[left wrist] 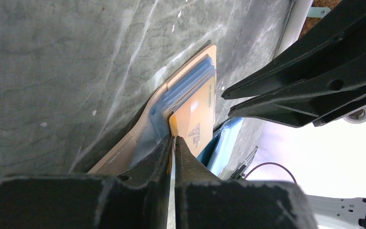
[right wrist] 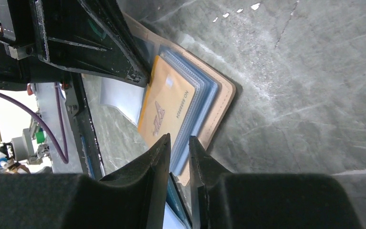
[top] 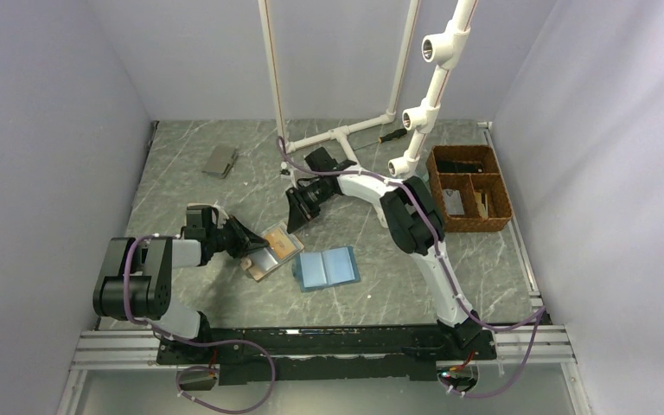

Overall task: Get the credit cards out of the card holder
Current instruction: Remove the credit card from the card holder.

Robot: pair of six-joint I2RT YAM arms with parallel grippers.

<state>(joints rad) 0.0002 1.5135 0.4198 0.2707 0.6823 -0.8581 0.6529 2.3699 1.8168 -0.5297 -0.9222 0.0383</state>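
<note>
The card holder (top: 264, 261) lies open on the table, tan outside with blue-grey sleeves (left wrist: 186, 83). An orange credit card (top: 284, 243) sticks partly out of it. My left gripper (top: 246, 245) is at the holder's left side, and in the left wrist view it (left wrist: 174, 139) is shut on the near corner of the orange card (left wrist: 196, 117). My right gripper (top: 296, 220) is at the holder's far end. In the right wrist view it (right wrist: 178, 140) is closing on the edge of the blue sleeves (right wrist: 202, 102), beside the orange card (right wrist: 164, 107).
A dark teal bifold with light-blue insides (top: 326, 268) lies open just right of the card holder. A small grey folded wallet (top: 220, 161) lies at the back left. A brown wicker basket (top: 469, 186) stands at the right. A white pipe frame (top: 346, 134) stands at the back.
</note>
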